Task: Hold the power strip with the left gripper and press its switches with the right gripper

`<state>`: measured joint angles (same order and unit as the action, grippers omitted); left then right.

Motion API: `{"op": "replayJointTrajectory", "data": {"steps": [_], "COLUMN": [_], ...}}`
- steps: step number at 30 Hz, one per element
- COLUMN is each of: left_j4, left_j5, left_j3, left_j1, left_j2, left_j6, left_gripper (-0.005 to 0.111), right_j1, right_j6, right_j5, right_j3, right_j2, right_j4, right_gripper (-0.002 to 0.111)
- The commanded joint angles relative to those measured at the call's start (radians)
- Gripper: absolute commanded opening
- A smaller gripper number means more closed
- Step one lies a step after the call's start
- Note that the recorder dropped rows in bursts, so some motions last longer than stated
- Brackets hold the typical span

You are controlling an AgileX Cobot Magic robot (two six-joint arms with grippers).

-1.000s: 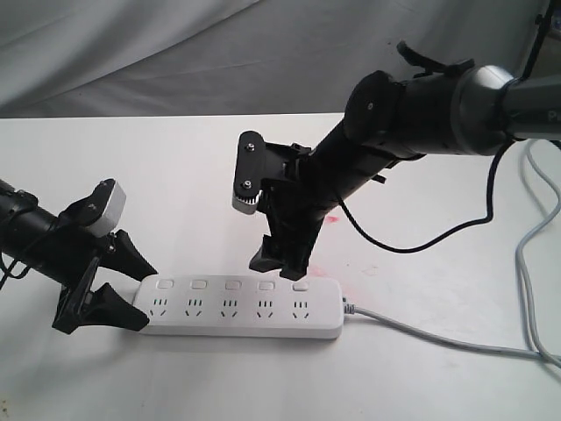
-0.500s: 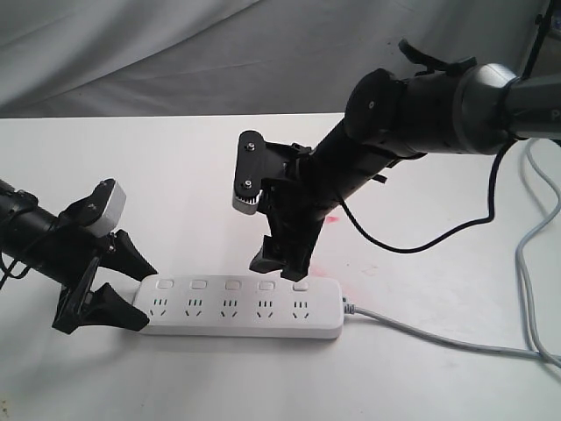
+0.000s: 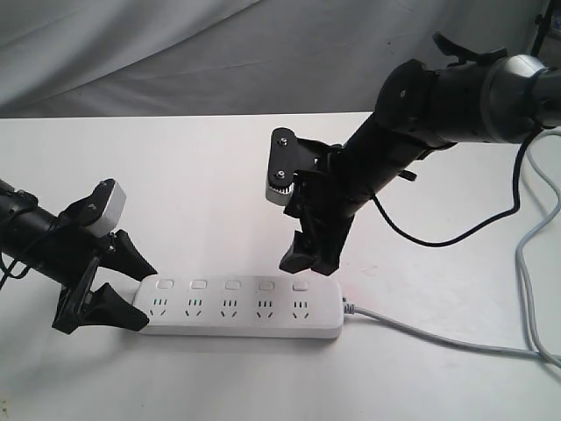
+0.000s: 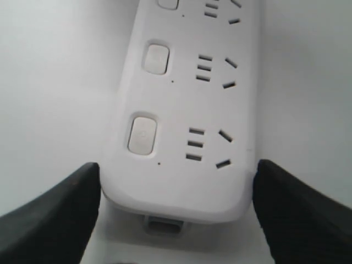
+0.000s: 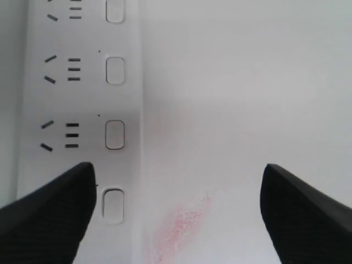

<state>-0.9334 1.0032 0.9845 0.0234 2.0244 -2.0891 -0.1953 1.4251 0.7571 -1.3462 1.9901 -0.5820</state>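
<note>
left gripper [image 3: 145,298] — clamping power strip [image 3: 254,323] end | right gripper [image 3: 308,260] — spread wide, above switches [image 3: 232,285]

Right gripper [image 3: 309,262] shifted rightward, height unchanged; apparently clear of switches [image 3: 231,285].

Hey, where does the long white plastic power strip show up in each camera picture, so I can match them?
Exterior view: the long flat white plastic power strip lies low, centre-left, on the white table.
Left wrist view: the strip fills the middle, rounded end between the left pincer's black fingers.
Right wrist view: the strip runs along one edge, beside one finger of the right pincer.
Shared landmark: its row of white square push buttons.
</note>
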Motion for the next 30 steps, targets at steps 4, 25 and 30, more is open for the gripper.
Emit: {"op": "replayJointTrajectory", "data": {"steps": [4, 25, 30], "left_j4": [0.000, 0.000, 0.000], "left_j5": [-0.010, -0.010, -0.010], "left_j3": [0.004, 0.004, 0.004], "left_j1": [-0.005, -0.005, -0.005], "left_j2": [0.001, 0.001, 0.001], "left_j6": [-0.006, -0.006, -0.006], "left_gripper": [0.023, 0.023, 0.023], "right_j1": [0.009, 0.009, 0.009], "right_j6": [0.008, 0.062, 0.067], "right_j5": [0.012, -0.105, -0.102], "right_j3": [0.007, 0.071, 0.071], "right_j2": [-0.008, -0.004, 0.027], "right_j4": [-0.008, -0.037, -0.037], "right_gripper": [0.075, 0.075, 0.075]}}
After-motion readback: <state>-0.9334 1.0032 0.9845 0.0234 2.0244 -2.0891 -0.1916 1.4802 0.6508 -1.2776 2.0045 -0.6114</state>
